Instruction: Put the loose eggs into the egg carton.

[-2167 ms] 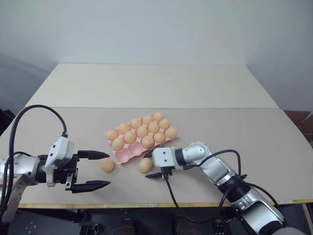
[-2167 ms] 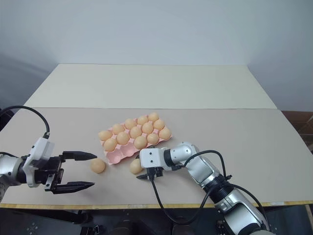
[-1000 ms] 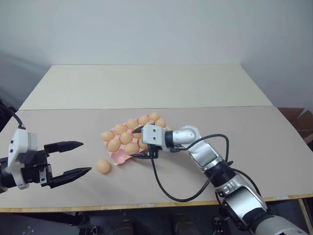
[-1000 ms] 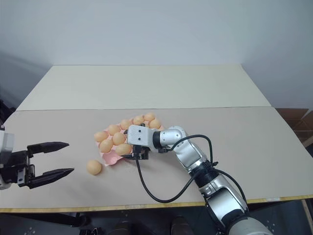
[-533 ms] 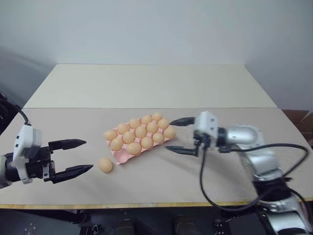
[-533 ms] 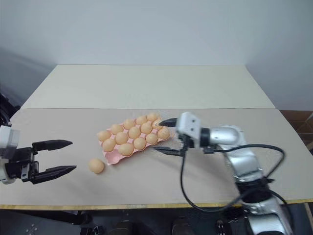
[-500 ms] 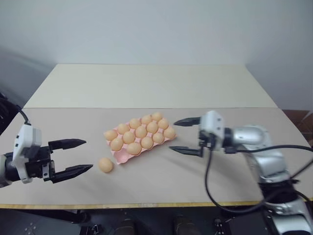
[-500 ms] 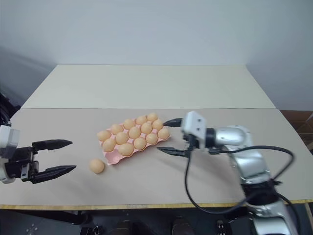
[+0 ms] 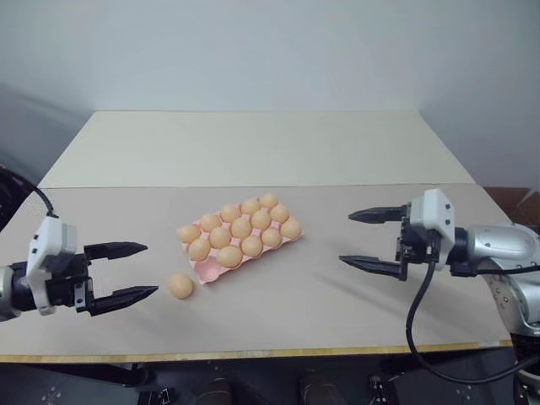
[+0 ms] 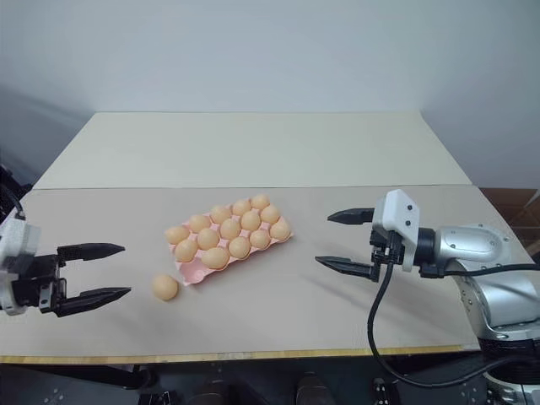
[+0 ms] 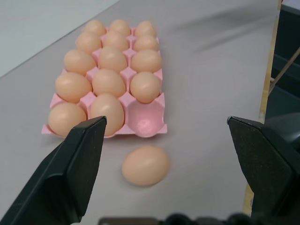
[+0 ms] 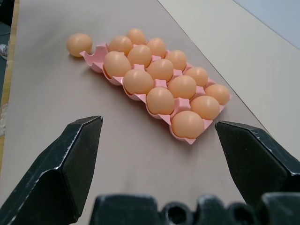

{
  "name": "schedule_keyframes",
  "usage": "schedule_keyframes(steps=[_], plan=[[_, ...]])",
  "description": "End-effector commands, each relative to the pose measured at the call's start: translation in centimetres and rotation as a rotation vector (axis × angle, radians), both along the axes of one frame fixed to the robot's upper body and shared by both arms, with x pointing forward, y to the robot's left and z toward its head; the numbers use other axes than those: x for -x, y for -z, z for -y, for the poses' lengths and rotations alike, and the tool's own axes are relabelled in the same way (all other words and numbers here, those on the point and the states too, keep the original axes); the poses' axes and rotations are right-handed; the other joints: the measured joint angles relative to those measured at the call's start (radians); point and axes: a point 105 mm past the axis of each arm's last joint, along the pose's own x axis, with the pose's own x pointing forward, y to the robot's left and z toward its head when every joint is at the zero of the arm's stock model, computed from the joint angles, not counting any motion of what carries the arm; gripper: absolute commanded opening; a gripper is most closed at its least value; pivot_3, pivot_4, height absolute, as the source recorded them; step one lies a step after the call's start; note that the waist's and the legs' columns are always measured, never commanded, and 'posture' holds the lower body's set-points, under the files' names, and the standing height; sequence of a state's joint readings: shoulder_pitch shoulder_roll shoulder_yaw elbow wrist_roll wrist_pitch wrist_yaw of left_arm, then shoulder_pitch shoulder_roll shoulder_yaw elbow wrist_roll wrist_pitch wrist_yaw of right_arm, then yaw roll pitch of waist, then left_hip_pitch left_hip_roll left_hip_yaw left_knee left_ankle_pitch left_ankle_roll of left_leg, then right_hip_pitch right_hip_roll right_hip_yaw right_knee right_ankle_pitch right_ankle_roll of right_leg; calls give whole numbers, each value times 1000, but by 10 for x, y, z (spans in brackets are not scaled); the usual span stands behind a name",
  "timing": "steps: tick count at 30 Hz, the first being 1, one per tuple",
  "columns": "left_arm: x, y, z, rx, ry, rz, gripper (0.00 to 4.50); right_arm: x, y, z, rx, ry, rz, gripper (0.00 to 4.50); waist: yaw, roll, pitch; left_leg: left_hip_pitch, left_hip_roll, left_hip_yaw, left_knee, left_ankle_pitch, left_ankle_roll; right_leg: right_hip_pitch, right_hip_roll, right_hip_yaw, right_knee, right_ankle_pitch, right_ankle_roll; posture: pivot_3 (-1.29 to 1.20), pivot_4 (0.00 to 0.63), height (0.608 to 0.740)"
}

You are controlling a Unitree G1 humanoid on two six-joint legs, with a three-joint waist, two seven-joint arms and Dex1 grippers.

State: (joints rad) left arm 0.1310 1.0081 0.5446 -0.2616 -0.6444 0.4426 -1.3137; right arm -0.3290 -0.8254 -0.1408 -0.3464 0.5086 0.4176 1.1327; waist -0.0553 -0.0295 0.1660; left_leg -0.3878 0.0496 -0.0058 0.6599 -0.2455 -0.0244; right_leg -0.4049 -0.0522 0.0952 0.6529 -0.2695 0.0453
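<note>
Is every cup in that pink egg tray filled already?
No, one corner cup of the egg carton is bare, and one loose egg lies on the table beside it.

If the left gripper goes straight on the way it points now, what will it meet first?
Most likely the loose egg on the table: it lies between the open left gripper fingers' lines, just before the egg carton's one empty cup. Depth is uncertain.

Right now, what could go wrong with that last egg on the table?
The loose egg lies bare on the table near its front edge; a nudge from the open left tool could roll it off. Only one cup in the egg carton is free, at the corner, so a sloppy drop might bump neighbouring eggs.
</note>
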Motion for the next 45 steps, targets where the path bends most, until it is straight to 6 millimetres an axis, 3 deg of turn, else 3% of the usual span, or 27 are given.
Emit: schedule_keyframes(steps=[1, 9, 20, 23, 27, 36, 40, 45], plan=[[-9, 14, 1, -108, 16, 10, 4500, 5, -11, -5, -9, -29, 51, 4472, 6, 0, 0, 0, 0, 0, 0, 0, 0, 0, 0, 0, 0, 0, 0, 0, 150, 740], [-35, 53, 14, -160, 69, -1, 4500, 9, -13, -10, -12, -29, 66, 4472, 16, 0, 0, -1, 0, 0, 0, 0, 0, 0, 0, 0, -1, 0, 0, 0, 150, 740], [-56, 79, 24, -183, 78, 11, 4500, 17, -15, -11, -19, -5, 77, 4472, 12, 0, 0, -1, 0, 0, 0, 0, 0, 0, 0, 0, -1, 1, 1, 0, 150, 740], [-54, 77, 22, -175, 85, 4, 3866, 18, -15, -9, -19, 9, 77, 4500, 13, 0, 0, -1, 0, 0, 0, 0, 0, 0, 0, 0, -1, 1, 1, 0, 150, 740], [-53, 70, 10, -181, 41, 19, 2579, 19, -16, -7, -42, 25, 67, 4500, 12, 0, 0, -1, 0, 0, 0, 0, 0, 0, 0, 0, -1, 1, 1, 0, 150, 740], [-40, 39, 4, -125, 83, 32, 2579, 17, -12, -8, -40, 30, 64, 4500, 12, 0, 0, -1, 0, 0, 0, 0, 0, 0, 0, 0, -1, 1, 1, 0, 150, 740], [-49, 23, 24, -34, 125, 69, 2579, 16, -12, -10, -38, 31, 71, 4500, 20, 0, 0, -1, 0, -1, 1, 0, 0, 1, 0, -1, 0, 1, 1, 0, 150, 740], [-66, 29, 49, 4, 184, 75, 2579, 17, -13, -11, -38, 36, 75, 4500, 26, 0, 0, -1, -1, -1, 1, 0, 0, 1, 0, -1, -1, 1, 1, 0, 150, 740]])
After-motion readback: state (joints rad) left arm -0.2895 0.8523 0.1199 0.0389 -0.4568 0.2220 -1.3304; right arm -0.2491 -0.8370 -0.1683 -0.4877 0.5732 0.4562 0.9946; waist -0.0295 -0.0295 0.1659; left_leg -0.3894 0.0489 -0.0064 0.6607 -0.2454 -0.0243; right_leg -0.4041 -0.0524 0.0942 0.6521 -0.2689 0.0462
